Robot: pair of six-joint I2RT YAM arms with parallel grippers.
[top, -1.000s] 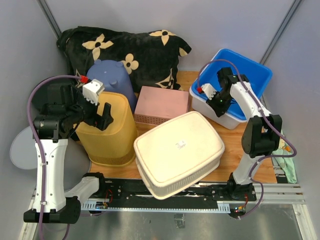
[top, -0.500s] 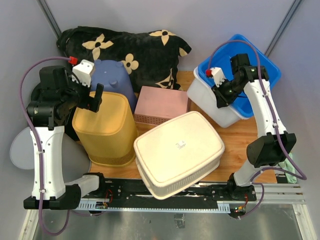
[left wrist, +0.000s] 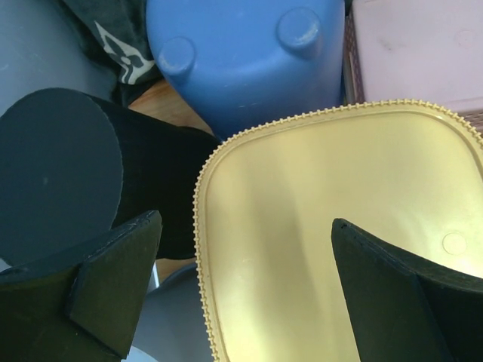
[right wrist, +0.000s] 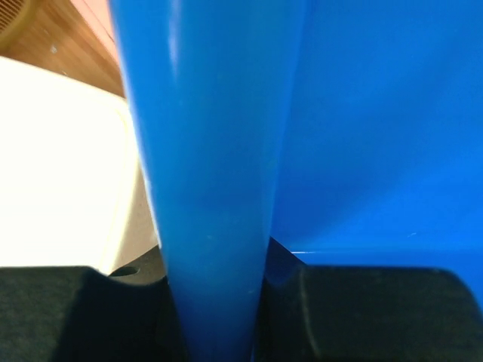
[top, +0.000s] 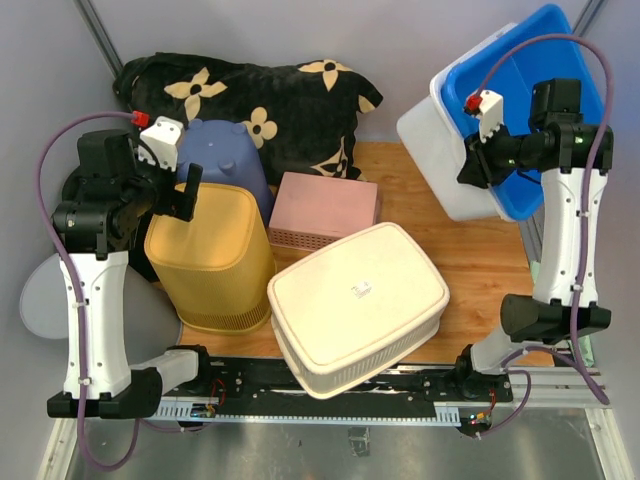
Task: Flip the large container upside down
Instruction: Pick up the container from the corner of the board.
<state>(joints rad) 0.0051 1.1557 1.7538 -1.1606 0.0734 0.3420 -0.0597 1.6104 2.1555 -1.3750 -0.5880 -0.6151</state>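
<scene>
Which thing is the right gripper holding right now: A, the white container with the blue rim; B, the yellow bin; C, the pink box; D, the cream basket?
A: the right gripper is shut on the blue rim of the white container, which hangs tilted in the air.

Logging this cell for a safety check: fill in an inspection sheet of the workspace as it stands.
Surface: wooden table, crowded on its left half.
Job's things: blue and white bin, held clear of the table, tilted steeply.
Clutter: yellow bin, cream bin, pink box, purple tub, black floral cushion.
Grippers: left gripper open above the yellow bin; right gripper shut on the blue and white bin's rim.
Cables: purple cables loop off both arms; no snag seen.
Surroundings: grey walls.
</scene>
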